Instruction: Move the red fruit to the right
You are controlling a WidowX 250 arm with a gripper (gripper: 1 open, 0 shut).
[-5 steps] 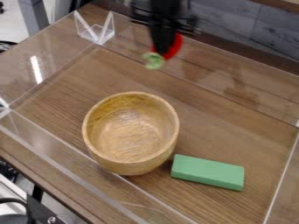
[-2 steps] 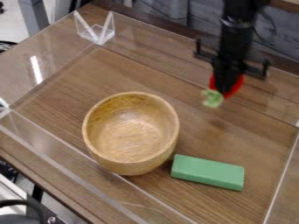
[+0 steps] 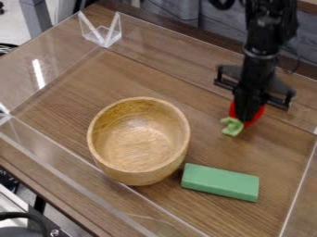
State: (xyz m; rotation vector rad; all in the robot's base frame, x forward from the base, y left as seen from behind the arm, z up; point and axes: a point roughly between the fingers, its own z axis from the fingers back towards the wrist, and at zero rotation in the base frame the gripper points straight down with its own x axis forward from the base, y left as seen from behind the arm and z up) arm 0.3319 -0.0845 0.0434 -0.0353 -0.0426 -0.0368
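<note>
The red fruit [image 3: 244, 115] is a small bright red toy with a green leafy cap [image 3: 231, 127] pointing down and to the left. It hangs low over the wooden table at the right side, just above the surface or touching it; I cannot tell which. My black gripper [image 3: 251, 106] comes straight down from above and is shut on the fruit's red body. The arm's dark column rises to the top edge of the view.
A round wooden bowl [image 3: 139, 139] stands left of centre. A flat green rectangular block [image 3: 221, 181] lies near the front, below the gripper. Clear acrylic walls [image 3: 37, 69] ring the table, with a small clear stand [image 3: 99, 32] at the back left.
My gripper has carried the red fruit from the back centre over to the right and down towards the table, staying shut on it throughout.
</note>
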